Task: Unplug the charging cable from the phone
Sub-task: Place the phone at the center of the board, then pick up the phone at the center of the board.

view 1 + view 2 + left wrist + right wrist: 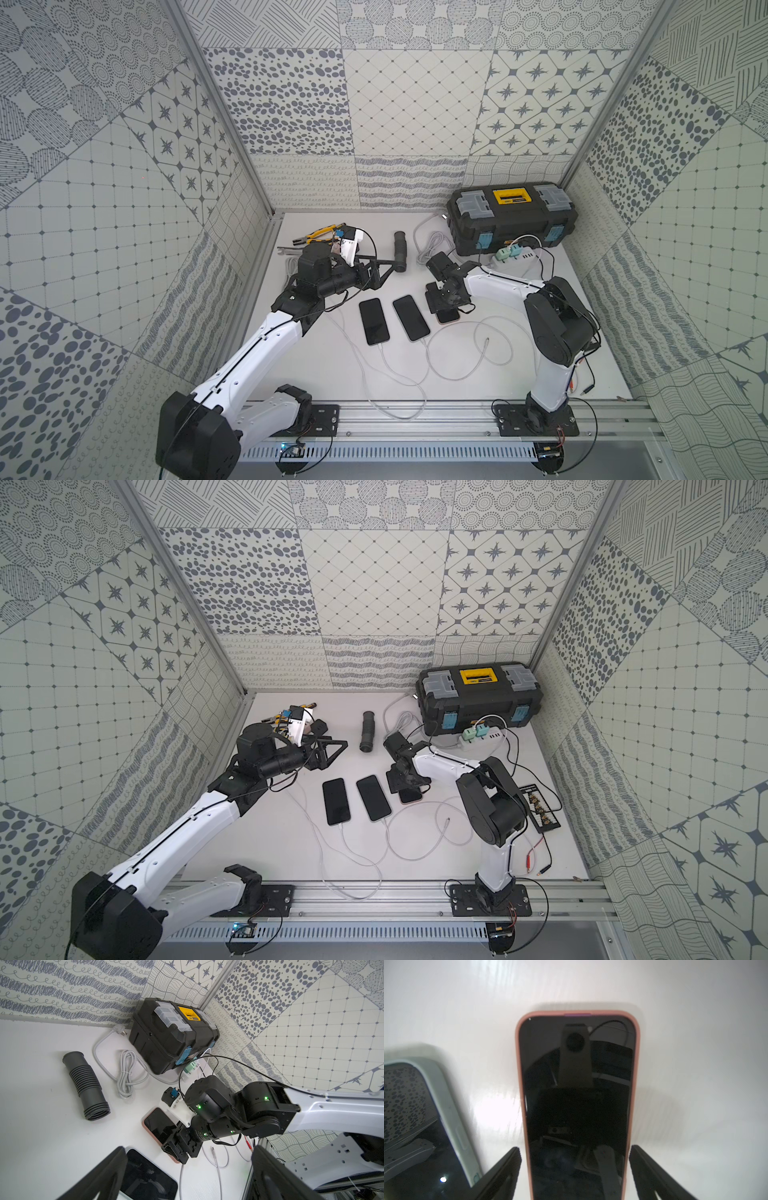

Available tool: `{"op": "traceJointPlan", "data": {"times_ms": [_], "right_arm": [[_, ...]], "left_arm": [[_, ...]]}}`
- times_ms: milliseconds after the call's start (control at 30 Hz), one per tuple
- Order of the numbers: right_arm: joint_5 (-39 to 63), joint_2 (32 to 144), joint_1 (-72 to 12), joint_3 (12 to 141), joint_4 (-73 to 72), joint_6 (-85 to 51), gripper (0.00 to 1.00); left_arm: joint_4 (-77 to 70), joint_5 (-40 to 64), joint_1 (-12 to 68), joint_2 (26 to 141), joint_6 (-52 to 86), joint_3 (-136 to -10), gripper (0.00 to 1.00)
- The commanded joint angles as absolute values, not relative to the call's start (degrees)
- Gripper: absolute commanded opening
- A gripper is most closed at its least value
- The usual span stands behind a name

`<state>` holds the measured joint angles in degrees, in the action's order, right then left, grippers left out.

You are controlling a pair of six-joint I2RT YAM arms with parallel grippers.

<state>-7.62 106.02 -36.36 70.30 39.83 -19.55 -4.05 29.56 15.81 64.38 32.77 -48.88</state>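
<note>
Nearest me, the white charging cable's loose connector [486, 341] lies on the white surface [316, 374], but two phones still have cables plugged in. Beyond it my right hand [574, 1148] straddles the pink-cased black phone [577, 1084], jaws spread, not gripping; farther back my left hand [384, 270] hangs open and empty.

One black toolbox [166, 1043], yellow handle, far right corner. One grey ribbed hose [86, 1086], left of one coiled grey power cord [124, 1076]. One pink-cased phone [156, 1126], screen dark; right gripper [175, 1153] over its near end. One loose white cable plug [213, 1150] just right of it. One pale-cased phone [149, 1176], left of the pink-cased one.
</note>
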Motion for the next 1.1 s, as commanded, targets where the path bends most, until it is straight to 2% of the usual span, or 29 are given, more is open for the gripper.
{"op": "traceJointPlan", "data": {"times_ms": [0, 433, 767, 1067], "right_arm": [[-8.3, 102.9, -37.0, 71.9, 40.0, -20.6, 0.88], [-10.8, 99.4, -44.7, 74.7, 43.2, -23.4, 0.94], [-12.4, 104.3, -51.2, 77.9, 43.1, -24.8, 0.97], [-12.1, 108.7, -53.2, 78.7, 41.5, -24.8, 0.97]], "left_arm": [[-3.5, 28.1, 15.2, 63.5, 30.7, -49.0, 0.98], [-2.6, 23.7, 14.7, 62.3, 31.6, -48.6, 0.98], [-2.0, 20.5, 13.9, 61.7, 32.7, -48.6, 0.98], [-1.7, 19.8, 13.2, 61.2, 33.4, -47.9, 0.98]]}}
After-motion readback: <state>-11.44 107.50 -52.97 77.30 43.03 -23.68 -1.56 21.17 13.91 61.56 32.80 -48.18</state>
